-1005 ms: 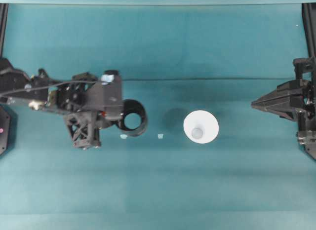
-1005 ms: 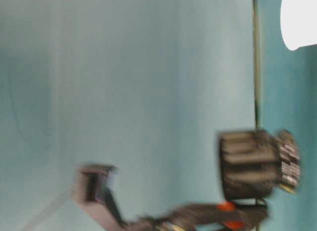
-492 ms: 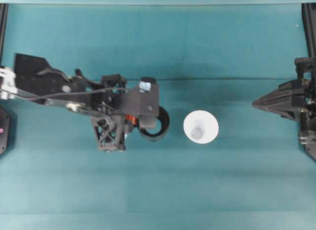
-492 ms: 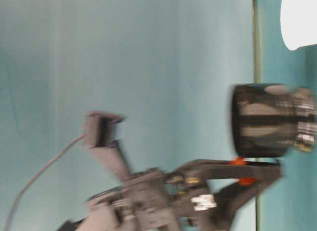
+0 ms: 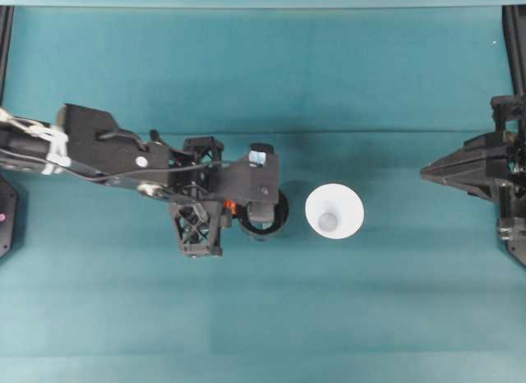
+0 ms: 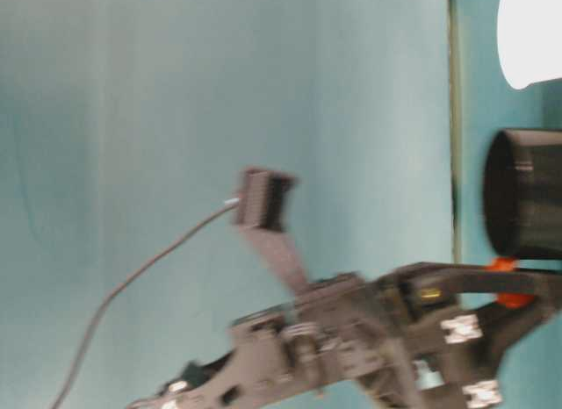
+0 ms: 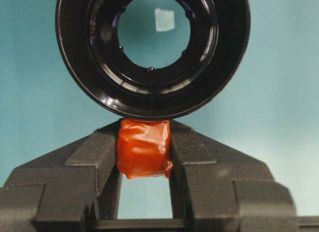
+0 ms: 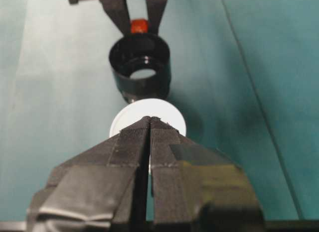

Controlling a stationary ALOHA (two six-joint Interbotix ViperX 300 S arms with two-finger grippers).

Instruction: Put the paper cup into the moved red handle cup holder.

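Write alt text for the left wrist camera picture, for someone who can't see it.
The left gripper, seen from just behind its two black fingers, is shut on the red handle of the glossy black cup holder. The holder is open at both ends, so the teal table shows through it.

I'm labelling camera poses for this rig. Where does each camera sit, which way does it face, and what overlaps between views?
Overhead exterior: above the table, facing down; left gripper at the red handle cup holder, paper cup, right gripper.
Table-level exterior: low, rolled a quarter turn; holder, cup, left arm.
Left wrist: behind the left gripper, looking along it; its fingers clamp the red handle.
Right wrist: behind the shut right gripper, facing cup and holder.
Shared: the holder shows in all four.
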